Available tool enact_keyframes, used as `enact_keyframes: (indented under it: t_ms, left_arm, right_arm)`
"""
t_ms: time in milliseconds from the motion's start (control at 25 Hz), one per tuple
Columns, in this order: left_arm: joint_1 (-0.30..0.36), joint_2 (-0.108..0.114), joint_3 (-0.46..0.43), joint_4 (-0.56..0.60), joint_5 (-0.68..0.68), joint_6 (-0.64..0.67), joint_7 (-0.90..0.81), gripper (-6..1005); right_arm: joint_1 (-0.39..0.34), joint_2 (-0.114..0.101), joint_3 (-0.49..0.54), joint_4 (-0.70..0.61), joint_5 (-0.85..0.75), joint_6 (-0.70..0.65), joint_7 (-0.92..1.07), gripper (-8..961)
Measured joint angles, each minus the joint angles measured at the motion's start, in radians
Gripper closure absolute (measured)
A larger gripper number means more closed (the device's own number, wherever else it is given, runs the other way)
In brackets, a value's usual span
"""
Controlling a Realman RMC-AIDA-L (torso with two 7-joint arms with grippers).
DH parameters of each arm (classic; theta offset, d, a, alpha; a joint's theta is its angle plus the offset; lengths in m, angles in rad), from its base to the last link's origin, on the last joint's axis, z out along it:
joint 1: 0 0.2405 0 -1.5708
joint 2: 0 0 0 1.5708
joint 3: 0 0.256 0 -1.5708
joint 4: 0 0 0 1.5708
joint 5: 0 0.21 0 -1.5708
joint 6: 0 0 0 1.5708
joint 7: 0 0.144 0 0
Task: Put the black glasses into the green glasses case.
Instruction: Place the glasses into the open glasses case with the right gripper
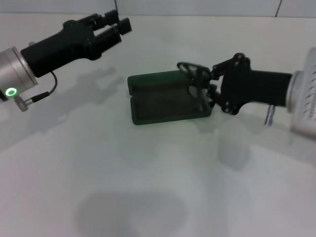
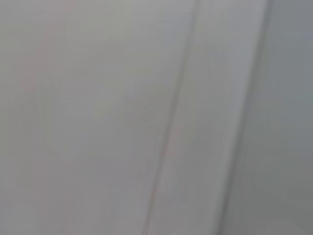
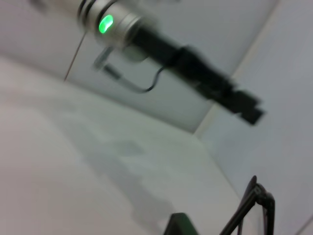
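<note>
The green glasses case [image 1: 160,98] lies open on the white table, near the middle of the head view. The black glasses [image 1: 191,69] hang tilted over the case's right end, their thin frame partly above the case's inside. My right gripper [image 1: 211,85] reaches in from the right and is shut on the glasses. In the right wrist view, a piece of the black glasses [image 3: 254,203] and a corner of the case [image 3: 178,226] show at the edge. My left gripper [image 1: 114,25] hovers high at the far left, open and holding nothing.
The white table [image 1: 158,187] spreads out in front of the case, and a wall line runs along the back. The left wrist view shows only pale surface. The left arm [image 3: 195,68] appears far off in the right wrist view.
</note>
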Motion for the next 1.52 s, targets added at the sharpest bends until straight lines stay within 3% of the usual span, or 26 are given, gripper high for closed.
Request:
enact_keyframes:
  t_ms: [280, 680, 1120, 1400, 1520]
  left_arm:
    - [-0.009, -0.001, -0.025, -0.040, -0.028, -0.037, 0.044, 528]
    - [-0.030, 0.004, -0.025, -0.043, -0.024, -0.046, 0.034, 527]
    - [-0.049, 0.006, -0.020, -0.050, -0.012, -0.075, 0.023, 527]
    - [-0.053, 0.002, -0.019, -0.053, -0.010, -0.077, 0.026, 527]
    - [-0.059, 0.001, -0.019, -0.064, -0.009, -0.078, 0.030, 527]
  right_arm:
    - [-0.036, 0.000, -0.213, -0.089, -0.132, 0.257, 0.006, 859]
    - [-0.036, 0.002, -0.443, -0.069, -0.242, 0.617, -0.002, 859]
    - [-0.026, 0.004, -0.547, -0.017, -0.253, 0.793, -0.007, 859]
    - [0.044, 0.004, -0.664, 0.070, -0.209, 0.982, 0.001, 856]
    - [0.064, 0.005, -0.681, 0.080, -0.172, 0.999, 0.000, 853]
